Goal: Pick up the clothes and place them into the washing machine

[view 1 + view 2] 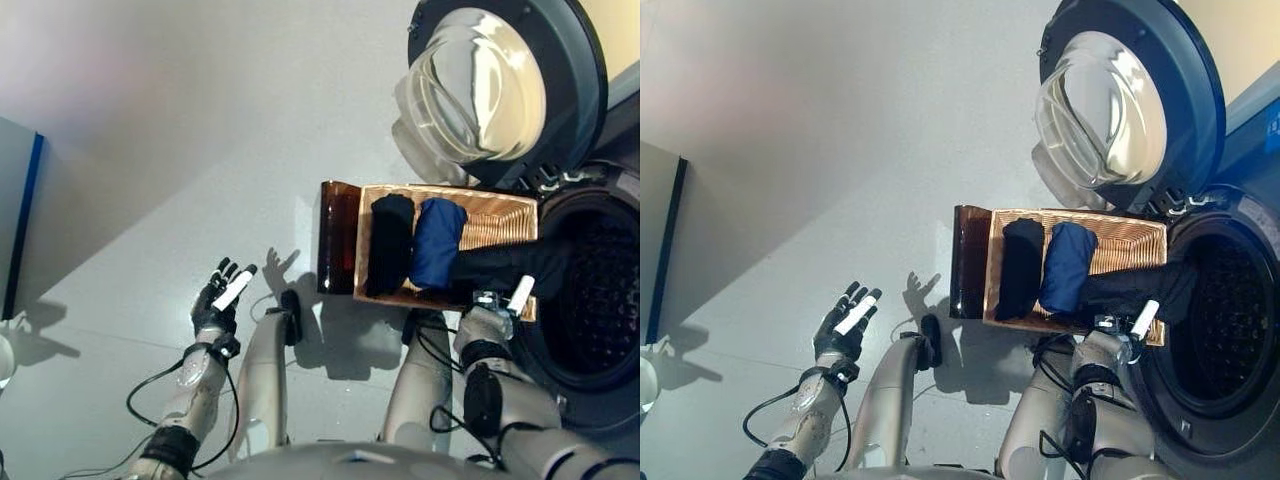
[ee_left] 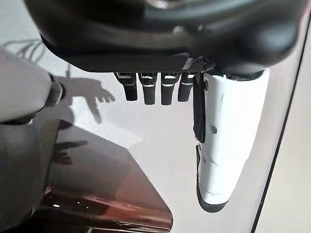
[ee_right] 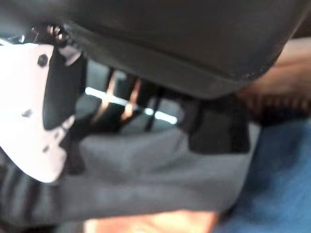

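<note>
A wicker basket (image 1: 497, 224) sits raised off the floor against the washing machine's open drum (image 1: 592, 290). In it lie a rolled black cloth (image 1: 390, 243) and a rolled blue cloth (image 1: 438, 240). A dark garment (image 1: 505, 267) stretches from the basket's near right corner to the drum's mouth. My right hand (image 1: 503, 300) sits at the basket's near edge, fingers curled into that dark garment (image 3: 146, 170), with the blue cloth (image 3: 282, 179) beside it. My left hand (image 1: 223, 296) hovers open over the floor, left of the basket, holding nothing.
The washer's round glass door (image 1: 490, 85) stands swung open above the basket. A brown translucent panel (image 1: 338, 235) stands at the basket's left end. A blue-edged panel (image 1: 25, 225) stands at the far left.
</note>
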`<state>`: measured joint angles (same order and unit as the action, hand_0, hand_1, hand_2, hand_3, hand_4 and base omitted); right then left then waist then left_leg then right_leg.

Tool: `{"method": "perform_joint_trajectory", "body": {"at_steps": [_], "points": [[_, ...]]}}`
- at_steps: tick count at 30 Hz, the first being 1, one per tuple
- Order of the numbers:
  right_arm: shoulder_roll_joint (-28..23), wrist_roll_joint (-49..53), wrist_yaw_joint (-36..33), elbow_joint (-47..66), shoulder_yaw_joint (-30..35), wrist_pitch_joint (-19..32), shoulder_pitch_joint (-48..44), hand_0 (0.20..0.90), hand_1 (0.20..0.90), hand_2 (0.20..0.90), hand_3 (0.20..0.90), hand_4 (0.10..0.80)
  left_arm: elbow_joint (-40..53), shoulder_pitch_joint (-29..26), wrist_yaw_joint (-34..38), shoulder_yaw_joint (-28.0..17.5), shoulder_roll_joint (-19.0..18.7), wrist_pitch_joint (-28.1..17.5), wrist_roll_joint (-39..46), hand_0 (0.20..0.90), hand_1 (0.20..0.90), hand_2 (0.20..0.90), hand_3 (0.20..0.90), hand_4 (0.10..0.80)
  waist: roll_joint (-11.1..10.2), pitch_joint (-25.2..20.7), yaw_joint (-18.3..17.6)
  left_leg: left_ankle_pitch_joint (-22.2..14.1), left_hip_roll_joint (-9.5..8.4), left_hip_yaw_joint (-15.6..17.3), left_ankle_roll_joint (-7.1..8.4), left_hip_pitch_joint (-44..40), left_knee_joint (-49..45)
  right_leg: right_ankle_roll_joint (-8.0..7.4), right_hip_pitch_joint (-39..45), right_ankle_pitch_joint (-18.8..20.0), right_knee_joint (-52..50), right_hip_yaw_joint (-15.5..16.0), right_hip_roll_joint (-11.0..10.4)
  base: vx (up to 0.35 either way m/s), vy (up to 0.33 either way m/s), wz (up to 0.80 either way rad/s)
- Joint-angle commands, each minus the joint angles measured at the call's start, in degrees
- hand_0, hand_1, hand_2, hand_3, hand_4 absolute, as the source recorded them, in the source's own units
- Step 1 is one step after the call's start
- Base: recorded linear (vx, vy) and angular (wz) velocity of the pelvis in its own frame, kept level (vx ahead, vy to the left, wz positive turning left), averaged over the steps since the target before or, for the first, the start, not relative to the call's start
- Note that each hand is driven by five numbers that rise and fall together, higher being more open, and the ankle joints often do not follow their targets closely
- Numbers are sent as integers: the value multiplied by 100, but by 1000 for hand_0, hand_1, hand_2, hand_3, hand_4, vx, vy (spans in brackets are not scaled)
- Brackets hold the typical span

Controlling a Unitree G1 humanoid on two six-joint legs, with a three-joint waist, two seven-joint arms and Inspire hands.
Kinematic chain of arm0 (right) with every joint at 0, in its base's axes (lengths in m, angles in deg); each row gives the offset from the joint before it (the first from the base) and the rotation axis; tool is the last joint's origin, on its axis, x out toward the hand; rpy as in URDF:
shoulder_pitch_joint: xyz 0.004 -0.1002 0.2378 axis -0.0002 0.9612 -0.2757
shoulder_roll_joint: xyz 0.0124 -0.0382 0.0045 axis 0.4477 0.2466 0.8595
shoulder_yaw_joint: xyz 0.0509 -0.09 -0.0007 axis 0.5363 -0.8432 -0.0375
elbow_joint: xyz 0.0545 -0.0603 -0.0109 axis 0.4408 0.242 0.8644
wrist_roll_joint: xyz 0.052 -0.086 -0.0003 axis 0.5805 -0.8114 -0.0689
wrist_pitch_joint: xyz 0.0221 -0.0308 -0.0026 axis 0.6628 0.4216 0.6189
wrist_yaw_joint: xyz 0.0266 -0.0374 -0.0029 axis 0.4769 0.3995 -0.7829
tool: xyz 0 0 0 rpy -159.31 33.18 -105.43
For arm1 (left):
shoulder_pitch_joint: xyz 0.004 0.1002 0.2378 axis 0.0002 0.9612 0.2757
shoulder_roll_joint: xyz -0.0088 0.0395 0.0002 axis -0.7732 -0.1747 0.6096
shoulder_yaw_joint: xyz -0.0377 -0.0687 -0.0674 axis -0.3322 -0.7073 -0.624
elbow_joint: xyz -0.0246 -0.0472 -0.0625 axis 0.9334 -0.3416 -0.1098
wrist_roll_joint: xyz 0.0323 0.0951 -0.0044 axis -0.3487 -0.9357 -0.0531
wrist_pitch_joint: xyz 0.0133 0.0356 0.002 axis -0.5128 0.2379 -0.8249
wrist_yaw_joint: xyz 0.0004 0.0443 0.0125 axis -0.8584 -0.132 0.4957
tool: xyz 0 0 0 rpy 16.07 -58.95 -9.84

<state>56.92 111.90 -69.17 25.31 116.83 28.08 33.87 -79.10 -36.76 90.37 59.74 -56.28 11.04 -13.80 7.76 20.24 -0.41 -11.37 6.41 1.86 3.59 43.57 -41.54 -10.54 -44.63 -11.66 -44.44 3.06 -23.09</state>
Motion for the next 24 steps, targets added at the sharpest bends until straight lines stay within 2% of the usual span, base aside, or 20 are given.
{"method": "perform_joint_trajectory", "body": {"at_steps": [1, 4, 15, 24], "points": [[-354, 387, 300, 273, 350, 620, -302, 200, 200, 200, 200, 300, 194, 54, 22, -154, -206, -347, 41, 900, 900, 900, 900, 800, 179, -37, 106, 188, 428, -478, 627, -278, 336, -53, 353, 492, 411, -217, -189, 0, 0, 0], [-598, 286, 168, 114, 390, 695, -527, 200, 200, 200, 200, 300, 153, -22, 14, -101, -236, -358, 6, 900, 900, 900, 900, 800, 179, -77, 134, 181, 418, -513, 629, -245, 319, -57, 350, 463, 379, -215, -183, 0, 0, 0], [-2127, -20, -410, -375, 576, 963, -1357, 200, 200, 200, 200, 300, 323, 97, -34, 87, -525, -387, -303, 900, 900, 900, 900, 800, 127, -276, 236, 90, 459, -536, 654, -83, 133, -64, 172, 403, 210, -250, -188, 0, 0, 0], [-2629, 24, -988, -676, 876, 1219, -1406, 200, 200, 200, 200, 300, 176, 164, 16, 94, -527, -343, -233, 900, 900, 900, 900, 800, 182, -412, 217, -2, 489, -514, 661, -40, 14, -75, 93, 359, 126, -333, -188, 11, 7, -2]]}}
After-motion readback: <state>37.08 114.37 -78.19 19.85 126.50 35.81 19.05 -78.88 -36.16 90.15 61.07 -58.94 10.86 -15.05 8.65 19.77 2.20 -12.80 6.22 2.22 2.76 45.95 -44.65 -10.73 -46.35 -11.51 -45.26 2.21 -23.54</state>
